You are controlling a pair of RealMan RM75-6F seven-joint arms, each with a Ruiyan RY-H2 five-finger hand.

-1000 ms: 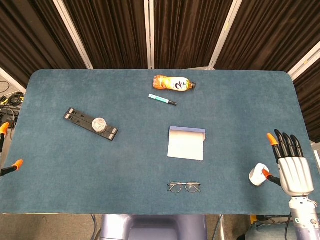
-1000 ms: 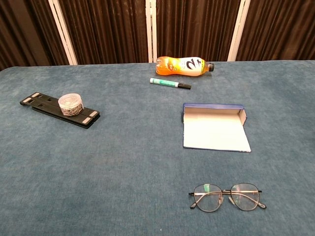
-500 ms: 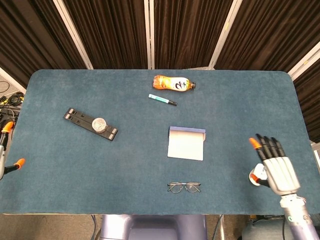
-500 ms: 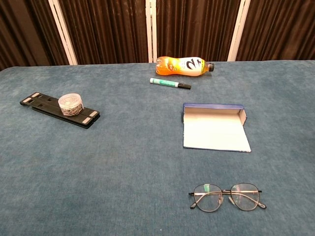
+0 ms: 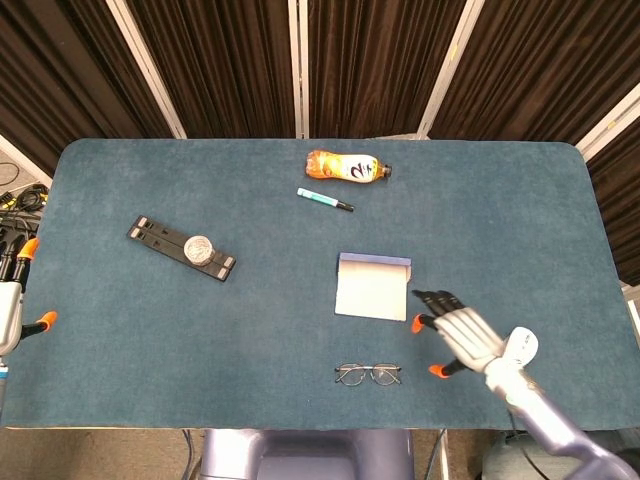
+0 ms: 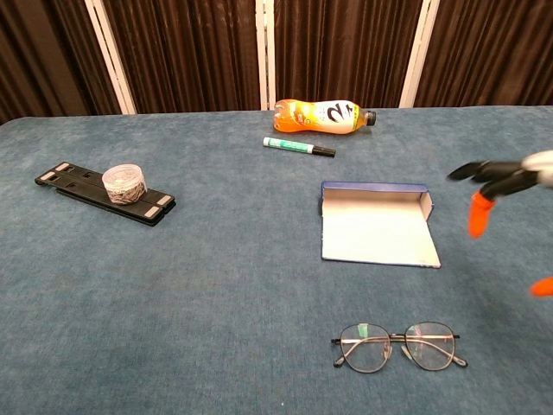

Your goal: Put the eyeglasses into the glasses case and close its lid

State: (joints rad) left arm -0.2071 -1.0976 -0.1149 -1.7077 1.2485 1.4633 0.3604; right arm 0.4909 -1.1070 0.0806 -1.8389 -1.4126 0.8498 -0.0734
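Observation:
The eyeglasses (image 5: 368, 375) (image 6: 399, 346) lie folded near the table's front edge. The glasses case (image 5: 373, 287) (image 6: 377, 224) lies open behind them, its pale lid flat toward me. My right hand (image 5: 459, 334) (image 6: 501, 186) hovers with fingers spread and empty, to the right of the case and above-right of the eyeglasses, touching neither. My left hand (image 5: 14, 305) shows only at the far left edge of the head view, off the table, holding nothing.
An orange drink bottle (image 5: 346, 167) lies on its side at the back with a green marker (image 5: 324, 199) in front of it. A black flat stand (image 5: 180, 247) carrying a small round jar (image 5: 201, 247) sits at the left. A white object (image 5: 524, 345) shows behind my right wrist.
My right hand has swung left from the table's right edge to beside the case and has entered the chest view. The left hand has crept slightly inward at the edge.

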